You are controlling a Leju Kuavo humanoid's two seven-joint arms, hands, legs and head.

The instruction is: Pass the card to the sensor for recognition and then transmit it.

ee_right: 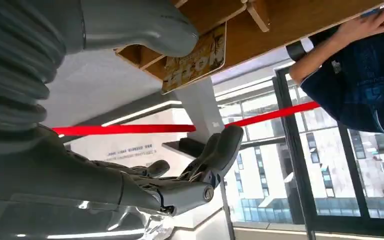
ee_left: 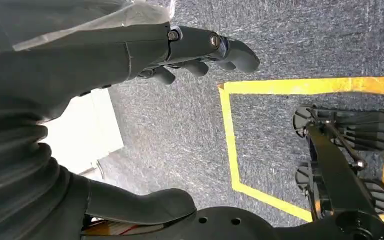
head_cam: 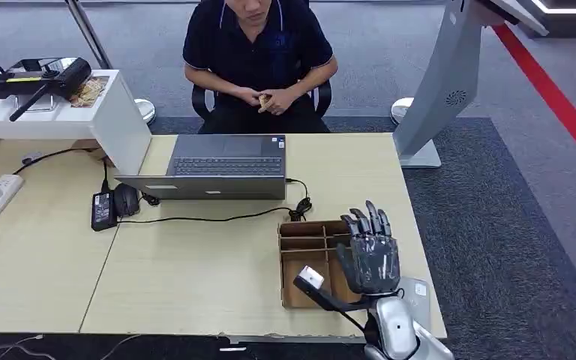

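A yellow-brown card (ee_right: 195, 59) with printed lettering stands in a slot of the wooden card box (head_cam: 305, 259) near the desk's front right. My right hand (head_cam: 370, 253) hovers over the box's right side with fingers partly bent, holding nothing. In the right wrist view the grey thumb (ee_right: 139, 26) lies close beside the card, and the dark fingers (ee_right: 211, 159) stay well apart from it. A flat grey sensor pad (head_cam: 418, 294) lies on the desk just right of the box. My left hand (ee_left: 80, 75) hangs over the carpet, fingers loosely bent around nothing.
A person (head_cam: 255, 52) sits across the desk with a small yellowish thing in their hands (head_cam: 266, 101). A laptop (head_cam: 217, 166) with cable and power brick (head_cam: 103, 209) lies mid-desk. A grey kiosk stand (head_cam: 442, 82) rises at the back right.
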